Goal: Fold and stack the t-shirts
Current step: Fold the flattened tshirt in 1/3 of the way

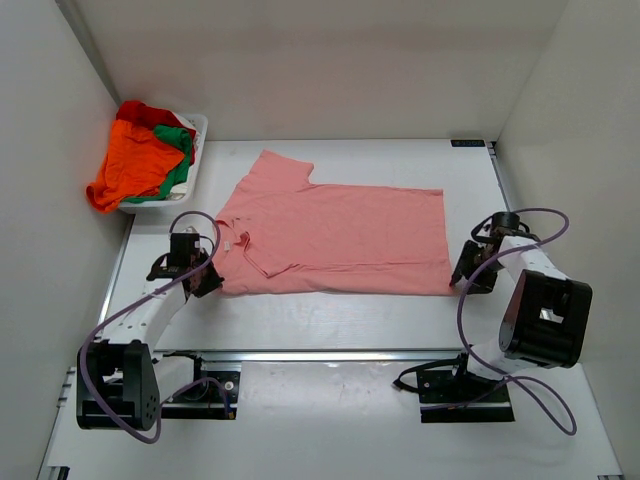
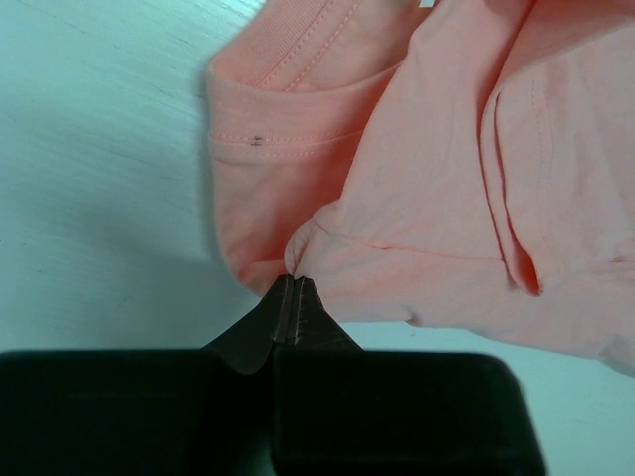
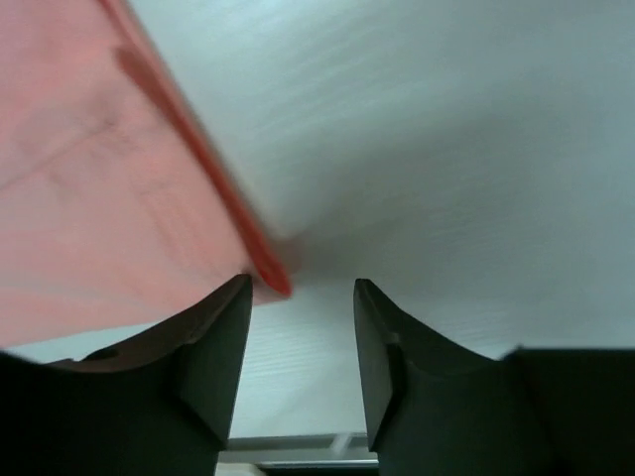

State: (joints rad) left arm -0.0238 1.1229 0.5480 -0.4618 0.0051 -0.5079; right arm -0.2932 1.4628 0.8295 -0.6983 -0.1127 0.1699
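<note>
Our two arms wear white shells over black joint blocks: the left arm and the right arm. Pale purple cables loop from each black base. We see matte black fingers on the right hand and thin tapered tips on the left hand.

**Top external view:** the worktop is viewed from high above and behind its near edge, facing down toward the far edge, so that the whole surface is taken in.

**Left wrist view:** the left gripper is looked over from close behind, with the salmon pink t-shirt filling much of the frame.

**Right wrist view:** the right gripper is framed low and very near, by the right edge.

The shirt and worktop are shared by all three views.
</note>
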